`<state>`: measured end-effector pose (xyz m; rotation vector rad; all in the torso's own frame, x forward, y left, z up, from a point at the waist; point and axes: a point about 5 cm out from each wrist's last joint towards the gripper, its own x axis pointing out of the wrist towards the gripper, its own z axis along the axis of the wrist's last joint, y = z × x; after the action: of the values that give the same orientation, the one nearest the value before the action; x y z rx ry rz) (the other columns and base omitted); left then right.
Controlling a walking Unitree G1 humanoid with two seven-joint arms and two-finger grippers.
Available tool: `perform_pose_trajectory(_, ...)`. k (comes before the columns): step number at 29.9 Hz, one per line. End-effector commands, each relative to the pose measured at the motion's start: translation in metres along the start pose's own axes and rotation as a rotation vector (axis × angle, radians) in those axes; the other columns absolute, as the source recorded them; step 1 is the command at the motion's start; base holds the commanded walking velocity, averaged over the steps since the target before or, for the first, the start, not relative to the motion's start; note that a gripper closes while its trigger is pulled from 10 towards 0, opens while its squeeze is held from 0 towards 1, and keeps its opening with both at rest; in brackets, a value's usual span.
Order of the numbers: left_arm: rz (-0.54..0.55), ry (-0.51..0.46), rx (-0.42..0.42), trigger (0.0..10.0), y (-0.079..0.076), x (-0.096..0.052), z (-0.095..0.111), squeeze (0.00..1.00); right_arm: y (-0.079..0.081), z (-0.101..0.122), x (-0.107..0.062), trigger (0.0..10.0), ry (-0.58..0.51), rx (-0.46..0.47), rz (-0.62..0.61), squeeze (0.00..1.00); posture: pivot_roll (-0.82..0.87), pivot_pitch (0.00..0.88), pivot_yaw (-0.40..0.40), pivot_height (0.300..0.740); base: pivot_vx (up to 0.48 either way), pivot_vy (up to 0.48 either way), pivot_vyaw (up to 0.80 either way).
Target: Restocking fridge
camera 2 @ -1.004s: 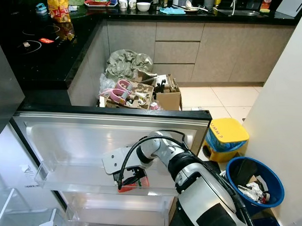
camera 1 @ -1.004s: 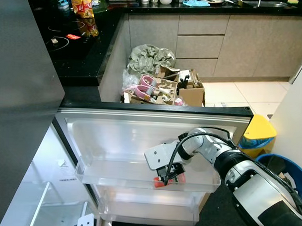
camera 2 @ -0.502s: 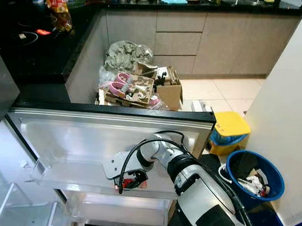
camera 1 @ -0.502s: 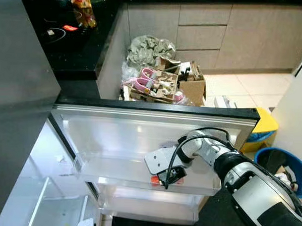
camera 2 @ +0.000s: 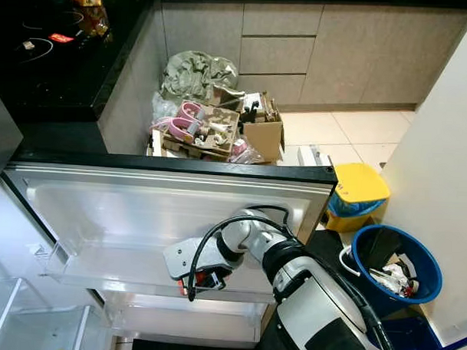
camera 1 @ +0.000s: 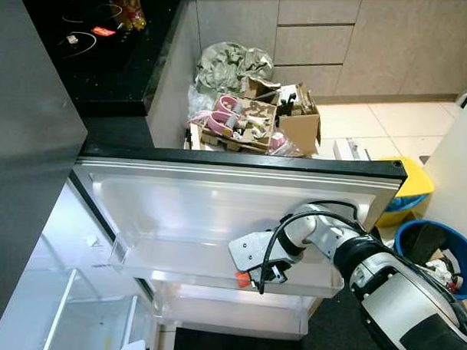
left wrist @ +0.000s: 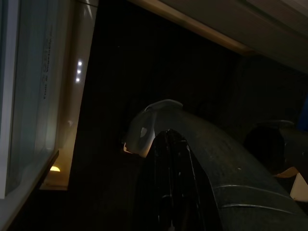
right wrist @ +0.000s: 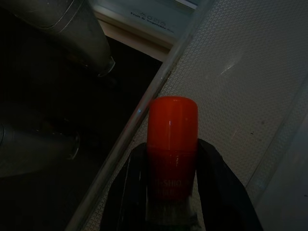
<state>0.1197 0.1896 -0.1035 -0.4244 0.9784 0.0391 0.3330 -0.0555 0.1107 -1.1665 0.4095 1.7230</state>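
Note:
The open fridge door (camera 1: 217, 197) lies before me with two clear door shelves. My right gripper (camera 1: 254, 279) reaches into the upper door shelf (camera 1: 177, 261) and is shut on a small red-capped bottle (right wrist: 172, 144). The bottle's red cap (camera 1: 242, 280) shows just above the shelf's front rail, a little right of the shelf's middle. In the right wrist view the two black fingers (right wrist: 216, 187) clamp the bottle from both sides above the ribbed white shelf floor. The left arm hangs idle in the dark left wrist view, with its black fingers (left wrist: 168, 192) pressed together.
A lower door shelf (camera 1: 229, 313) sits beneath. The fridge interior (camera 1: 68, 292) opens at left. Behind the door are a box of clutter (camera 1: 254, 126), a yellow bin (camera 1: 406, 189) and a blue bin (camera 1: 438, 251) at right, and a black counter (camera 1: 92, 55).
The camera has tilted down and the scene shifted up. My right gripper with the bottle has sunk lower into the upper door shelf and moved slightly right.

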Motion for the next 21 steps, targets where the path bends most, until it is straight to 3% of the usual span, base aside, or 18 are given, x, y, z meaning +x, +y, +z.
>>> perform_pose_trajectory(1,0.001,0.012,0.006,10.0,0.002,-0.001,-0.003,0.0,0.006,-0.005,0.005,0.0,0.033,0.012,0.036,0.0,-0.02,0.121,-0.005,0.74,0.0,0.0,0.0)
perform_pose_trajectory(6,0.002,0.008,0.006,10.0,0.002,-0.001,-0.002,0.0,0.002,-0.005,0.001,0.0,0.034,0.013,-0.013,0.0,-0.02,0.116,-0.007,0.74,0.0,0.0,0.0)
perform_pose_trajectory(9,0.003,0.005,0.005,10.0,0.002,-0.001,-0.002,0.0,-0.007,-0.002,-0.005,0.0,0.003,0.027,-0.111,0.0,-0.02,0.114,-0.008,0.74,0.0,0.0,0.0)
perform_pose_trajectory(14,0.003,0.003,0.003,10.0,0.002,-0.001,-0.002,0.0,-0.04,0.014,-0.038,0.0,-0.183,0.096,-0.448,0.0,-0.02,0.114,-0.01,0.74,0.0,0.0,0.0)
perform_pose_trajectory(21,-0.002,0.001,0.001,10.0,0.0,-0.001,-0.002,0.0,-0.047,0.025,-0.045,0.0,-0.326,0.123,-0.566,0.0,-0.03,0.117,-0.01,0.74,0.0,0.0,0.0)
